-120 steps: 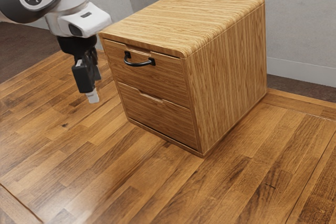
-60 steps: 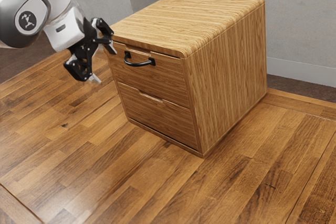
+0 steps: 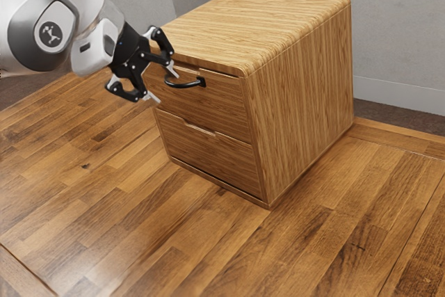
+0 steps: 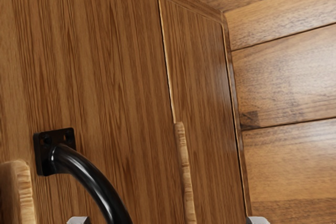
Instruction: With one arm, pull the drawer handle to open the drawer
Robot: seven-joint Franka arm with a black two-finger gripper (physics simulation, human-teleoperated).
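The tool [image 3: 164,85] stands wide open, its two fingers spread just at nine o'clock of the black drawer handle [image 3: 185,83], with the handle's near end about level with the fingertips and neither finger clearly pressing on it. The handle sits at the twelve o'clock edge of the upper drawer [image 3: 208,106], whose front lies flush with the wooden cabinet [image 3: 299,95] on the plank surface [image 3: 139,227].

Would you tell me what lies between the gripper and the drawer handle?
Nothing: in the exterior view the stretch from gripper to handle is bare.
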